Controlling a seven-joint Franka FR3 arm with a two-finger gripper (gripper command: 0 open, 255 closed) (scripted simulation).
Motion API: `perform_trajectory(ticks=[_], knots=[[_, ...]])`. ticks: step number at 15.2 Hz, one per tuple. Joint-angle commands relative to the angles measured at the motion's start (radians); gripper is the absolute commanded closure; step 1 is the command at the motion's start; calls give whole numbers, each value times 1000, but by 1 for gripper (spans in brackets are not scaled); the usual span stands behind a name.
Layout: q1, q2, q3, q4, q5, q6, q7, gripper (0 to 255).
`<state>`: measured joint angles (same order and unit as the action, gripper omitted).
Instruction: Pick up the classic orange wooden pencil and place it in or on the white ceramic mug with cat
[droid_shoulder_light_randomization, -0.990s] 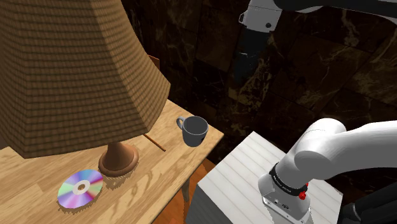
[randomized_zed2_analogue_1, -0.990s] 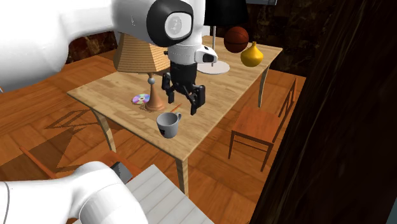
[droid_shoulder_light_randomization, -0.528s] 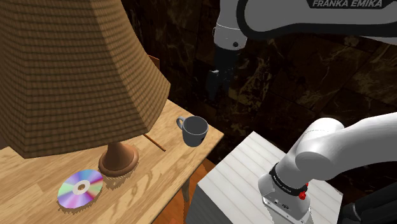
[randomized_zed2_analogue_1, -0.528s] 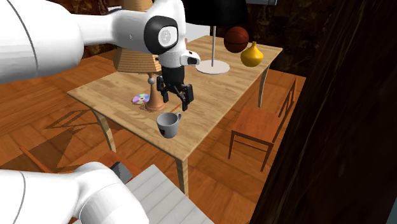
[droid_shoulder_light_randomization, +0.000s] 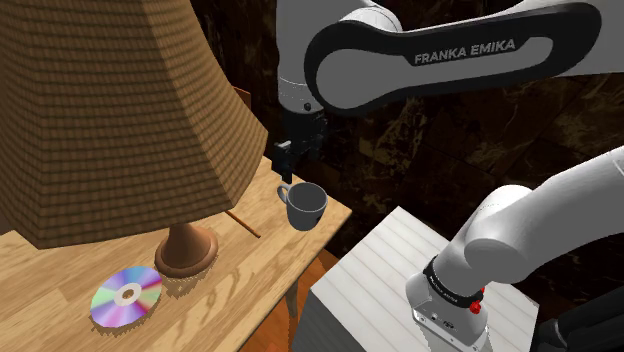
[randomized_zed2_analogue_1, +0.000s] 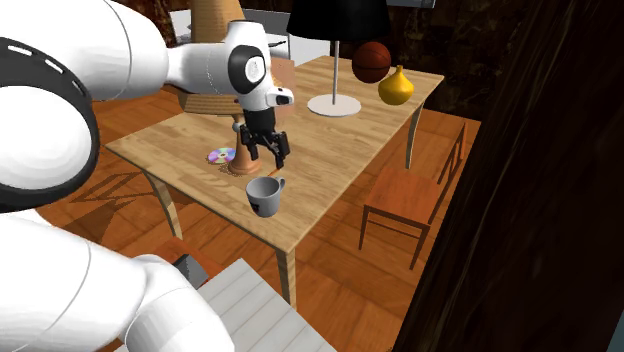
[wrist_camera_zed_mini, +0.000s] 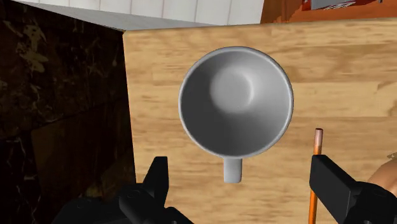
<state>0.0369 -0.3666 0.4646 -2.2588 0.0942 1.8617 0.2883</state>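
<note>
Hovering above the table (droid_shoulder_light_randomization: 60, 290), the gripper (wrist_camera_zed_mini: 242, 172) has its fingers (wrist_camera_zed_mini: 159, 181) spread wide apart with nothing between them. It looks straight down into the grey mug (wrist_camera_zed_mini: 235, 102). The mug stands upright near the table's corner, and its handle points toward the gap between the fingers.

The thin orange pencil (wrist_camera_zed_mini: 313, 172) lies flat on the wood beside the mug, close against one finger. In the shoulder view the pencil (droid_shoulder_light_randomization: 243, 223) lies between the mug (droid_shoulder_light_randomization: 305, 205) and the lamp base (droid_shoulder_light_randomization: 185, 250).

A rainbow-sheen disc (droid_shoulder_light_randomization: 127, 296) lies near the lamp base, on the side away from the mug.

The only legible writing is "FRANKA EMIKA" in white on the arm's dark link (droid_shoulder_light_randomization: 465, 53).

The second exterior view shows the gripper (randomized_zed2_analogue_1: 265, 158) above the table, near the mug (randomized_zed2_analogue_1: 263, 195).
</note>
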Motion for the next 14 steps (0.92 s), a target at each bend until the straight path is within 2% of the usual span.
perform_trajectory(ticks=[1,5,9,10,11,14], knots=[[-2,70,49,28,-34,35,63,0],[-5,235,138,109,-144,84,205,0],[-16,429,231,216,-300,97,365,0],[-20,227,191,217,-255,142,317,0],[-20,227,191,217,-255,142,317,0],[-15,347,225,251,-320,125,379,0]])
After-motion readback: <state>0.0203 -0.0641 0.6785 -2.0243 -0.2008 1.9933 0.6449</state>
